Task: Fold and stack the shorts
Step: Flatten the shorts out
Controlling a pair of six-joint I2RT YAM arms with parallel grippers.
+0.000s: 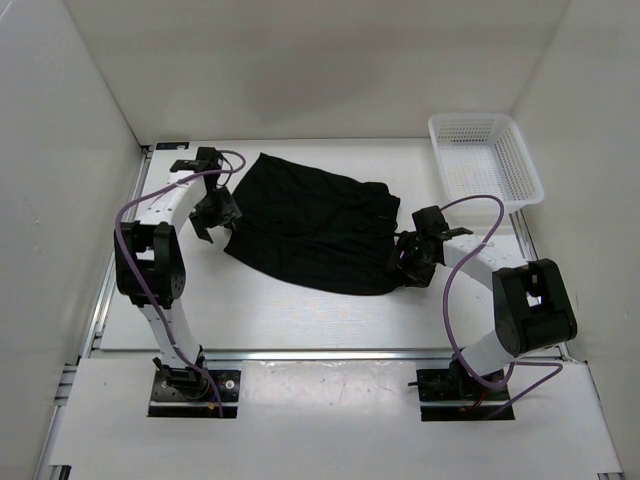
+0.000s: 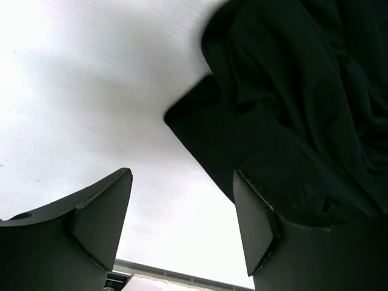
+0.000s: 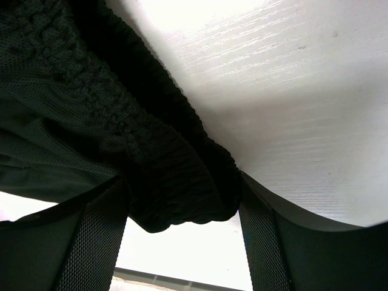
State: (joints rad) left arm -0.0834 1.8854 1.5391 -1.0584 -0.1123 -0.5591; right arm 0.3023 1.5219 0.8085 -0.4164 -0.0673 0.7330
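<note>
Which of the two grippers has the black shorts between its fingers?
The right gripper: the gathered waistband of the shorts sits between its fingers. The left gripper stands open above the table, the shorts below it.

Shorts (image 1: 310,225): you have them lying flat on the middle of the table (image 1: 300,310), between your two grippers.
Left gripper (image 1: 210,228): it sits at the shorts' left edge; its fingers stand above the table, and the cloth (image 2: 291,109) lies below the right-hand finger.
Right gripper (image 1: 410,262): it is at the shorts' near right corner, and the band edge (image 3: 170,182) lies between its fingers.
Basket (image 1: 521,188): you'll find it at the far right corner, behind the right gripper and apart from the shorts.
</note>
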